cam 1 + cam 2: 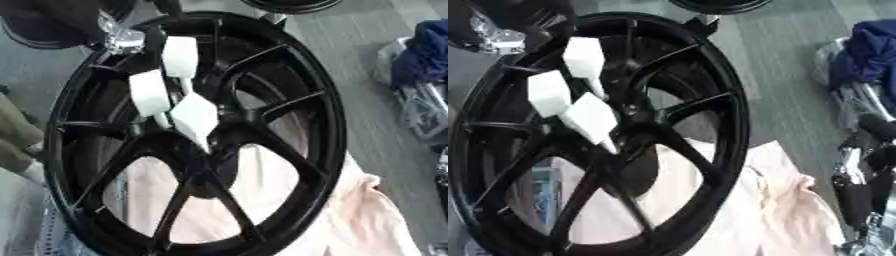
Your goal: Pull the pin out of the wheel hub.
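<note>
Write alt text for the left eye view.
A black spoked wheel fills the frame, with the robot's left hand reaching from the upper left, and three white blocks near the hub. The wheel lies on a pale pink cloth over a grey floor.

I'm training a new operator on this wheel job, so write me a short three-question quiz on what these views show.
1. True or false: a pale pink cloth shows through the gaps of the black spoked wheel rim.
2. How many white block-shaped pieces show over the wheel's spokes? A) one B) three C) five
3. Fill in: the dark blue bundle of fabric lies at the upper ____ of the view.

Key: 1 true; 2 B; 3 right.
</note>
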`<state>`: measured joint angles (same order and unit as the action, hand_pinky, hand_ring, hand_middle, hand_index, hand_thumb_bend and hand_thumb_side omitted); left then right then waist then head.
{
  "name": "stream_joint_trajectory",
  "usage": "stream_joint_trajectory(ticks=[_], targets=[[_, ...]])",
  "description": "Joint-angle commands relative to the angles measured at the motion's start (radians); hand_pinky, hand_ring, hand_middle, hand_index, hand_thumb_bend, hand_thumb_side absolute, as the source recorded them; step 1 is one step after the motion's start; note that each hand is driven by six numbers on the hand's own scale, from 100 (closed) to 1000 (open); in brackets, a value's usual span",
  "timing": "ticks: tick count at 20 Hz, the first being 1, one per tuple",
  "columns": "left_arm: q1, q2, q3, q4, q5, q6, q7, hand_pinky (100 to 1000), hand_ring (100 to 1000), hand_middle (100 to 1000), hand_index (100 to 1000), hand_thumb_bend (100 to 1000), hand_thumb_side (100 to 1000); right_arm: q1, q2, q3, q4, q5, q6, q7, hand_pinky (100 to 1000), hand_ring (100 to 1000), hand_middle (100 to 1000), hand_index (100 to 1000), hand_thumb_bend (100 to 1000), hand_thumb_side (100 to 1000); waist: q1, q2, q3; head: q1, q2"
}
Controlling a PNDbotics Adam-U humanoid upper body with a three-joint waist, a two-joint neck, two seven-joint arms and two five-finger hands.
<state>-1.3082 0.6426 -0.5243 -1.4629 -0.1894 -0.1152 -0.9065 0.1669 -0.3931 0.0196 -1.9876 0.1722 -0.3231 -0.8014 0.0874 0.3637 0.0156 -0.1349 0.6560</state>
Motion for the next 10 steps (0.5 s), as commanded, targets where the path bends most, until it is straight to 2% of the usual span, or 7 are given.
stream_joint_trajectory(ticks=[1,3,8,10], targets=[[-0.029,0.005,0.024,0.01,-0.001,0.016,0.0,907,869,794,866,166,705,-0.004,-0.019,0.002,-0.012,-0.014,-0.004,0.002,504,786,730,777,100,584,-0.003,-0.017,-0.005,0.002,-0.018],[-0.031,-0.002,0.023,0.02,-0.002,0.025,-0.001,913,876,797,867,208,719,-0.006,-0.02,0.005,-0.012,-0.017,-0.004,0.005,505,785,730,777,100,588,-0.003,-0.015,-0.008,0.004,-0.022],[-0.031,-0.012,0.013,0.035,-0.031,0.036,-0.001,913,881,798,867,308,679,-0.011,-0.018,0.01,-0.012,-0.023,-0.003,0.012,505,786,729,777,100,601,-0.002,-0.009,-0.012,0.008,-0.027],[-0.029,-0.013,0.007,0.039,-0.042,0.038,-0.001,933,893,797,871,379,662,-0.013,-0.016,0.012,-0.012,-0.025,-0.002,0.013,505,786,729,778,100,607,-0.002,-0.006,-0.012,0.01,-0.025]])
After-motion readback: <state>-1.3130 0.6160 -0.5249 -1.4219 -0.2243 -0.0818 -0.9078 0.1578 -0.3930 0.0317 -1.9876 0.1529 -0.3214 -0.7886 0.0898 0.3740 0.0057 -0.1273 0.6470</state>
